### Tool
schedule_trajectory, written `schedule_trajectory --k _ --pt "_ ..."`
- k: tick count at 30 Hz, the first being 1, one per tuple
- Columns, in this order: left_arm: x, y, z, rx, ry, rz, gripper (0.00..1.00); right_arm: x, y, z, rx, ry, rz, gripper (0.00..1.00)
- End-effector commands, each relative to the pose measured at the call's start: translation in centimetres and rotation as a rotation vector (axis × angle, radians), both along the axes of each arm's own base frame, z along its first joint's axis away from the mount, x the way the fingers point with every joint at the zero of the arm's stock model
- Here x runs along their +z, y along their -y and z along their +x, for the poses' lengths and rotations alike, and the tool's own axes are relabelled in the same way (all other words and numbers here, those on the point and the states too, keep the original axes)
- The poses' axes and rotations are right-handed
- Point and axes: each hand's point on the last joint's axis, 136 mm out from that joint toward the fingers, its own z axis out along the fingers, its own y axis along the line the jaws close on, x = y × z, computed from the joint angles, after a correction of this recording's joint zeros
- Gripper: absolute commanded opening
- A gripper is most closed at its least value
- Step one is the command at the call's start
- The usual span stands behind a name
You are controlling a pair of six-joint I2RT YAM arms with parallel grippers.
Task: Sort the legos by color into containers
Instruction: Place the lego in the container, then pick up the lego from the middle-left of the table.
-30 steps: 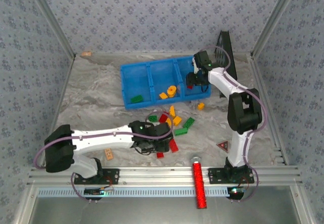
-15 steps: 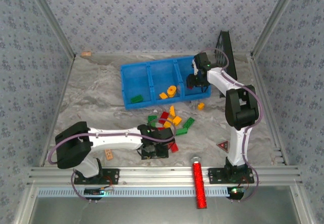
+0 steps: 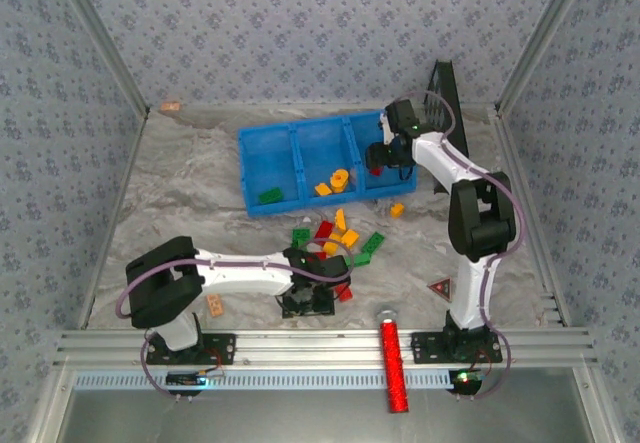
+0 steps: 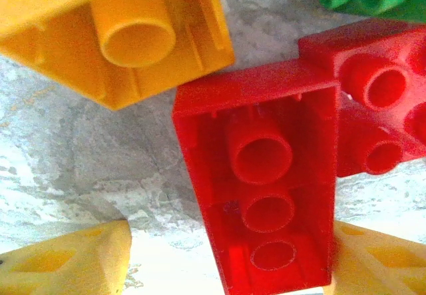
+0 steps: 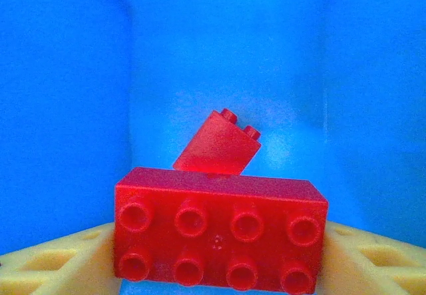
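I see the red eight-stud brick in the right compartment of the blue tray, at 1 o'clock, clamped in the right gripper. At 6 o'clock, the left gripper stands spread around an upturned red brick.

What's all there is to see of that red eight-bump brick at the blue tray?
The red brick is glossy plastic, rectangular, with eight round studs in two rows of four facing the wrist camera. It sits level, pinched at its short ends by the yellow fingers of the right claw, in a blue compartment. A smaller sloped brick lies tilted behind it.
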Motion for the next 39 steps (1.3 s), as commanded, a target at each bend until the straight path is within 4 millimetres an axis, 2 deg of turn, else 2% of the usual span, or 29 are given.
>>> schedule_trajectory --k 1,7,12,18,22,26,29,33,39 --pt "0.5 1.1 0.8 0.024 0.018 -0.037 0.68 2.7 -0.5 -0.8 0.038 0.036 0.021 0.74" --pt "-0.1 1.0 1.0 0.033 0.006 -0.028 0.66 3.4 -0.5 -2.3 0.05 0.023 0.027 0.83" --pt "-0.6 1.2 1.1 0.028 -0.006 -0.022 0.57 4.9 -0.2 -3.8 0.05 0.039 0.031 0.84" --pt "-1.6 1.2 1.4 0.021 -0.029 -0.011 0.45 7.6 0.6 -8.1 0.014 0.07 0.041 0.84" --pt "-1.9 1.1 1.4 0.018 -0.046 -0.006 0.35 7.9 1.4 -11.8 -0.033 0.063 0.076 0.84" --pt "-1.6 0.6 1.4 0.007 -0.057 0.002 0.26 5.6 1.9 -16.3 -0.072 -0.004 0.103 0.84" --pt "-0.6 0.2 1.5 -0.008 -0.054 0.007 0.22 4.3 2.0 -19.0 -0.081 -0.044 0.11 0.84" --pt "2.1 -0.1 2.3 -0.028 -0.026 -0.002 0.19 2.2 2.1 -22.2 -0.09 -0.108 0.11 0.84" --pt "6.6 0.3 5.0 -0.058 0.043 -0.04 0.17 0.4 1.2 -25.8 -0.097 -0.156 0.143 0.84"
